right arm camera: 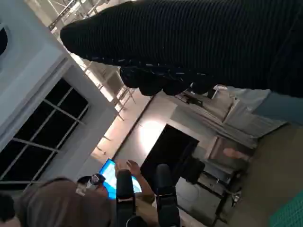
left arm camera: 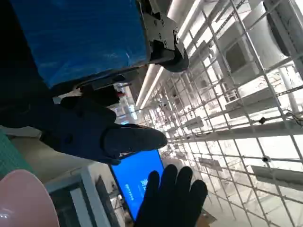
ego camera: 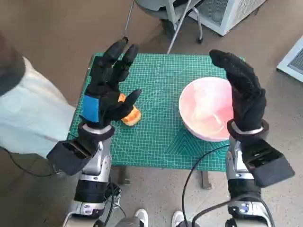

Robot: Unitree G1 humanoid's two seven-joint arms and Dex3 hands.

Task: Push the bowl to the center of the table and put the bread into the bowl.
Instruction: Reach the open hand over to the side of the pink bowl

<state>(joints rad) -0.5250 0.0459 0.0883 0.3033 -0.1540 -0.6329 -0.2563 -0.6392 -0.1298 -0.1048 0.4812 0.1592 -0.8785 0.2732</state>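
A pink bowl [ego camera: 206, 113] stands on the right part of the green-matted table [ego camera: 161, 75]; its rim [left arm camera: 21, 198] also shows in the left wrist view. The orange bread [ego camera: 132, 116] lies on the left part of the mat. My left hand [ego camera: 106, 87] is raised above the bread with fingers spread, holding nothing, and partly hides the bread. My gloved right hand [ego camera: 244, 92] is lifted over the bowl's right edge, fingers straight and empty. In the left wrist view the same glove [left arm camera: 173, 198] shows beyond the left hand's fingers [left arm camera: 109, 137]. The right wrist view holds mostly the room.
A person in pale clothing [ego camera: 28, 109] sits close to the table's left side. Chair legs [ego camera: 180, 19] and a white unit [ego camera: 232, 12] stand behind the table. Cables [ego camera: 199, 175] hang by the front edge. Another person [right arm camera: 57, 203] shows in the right wrist view.
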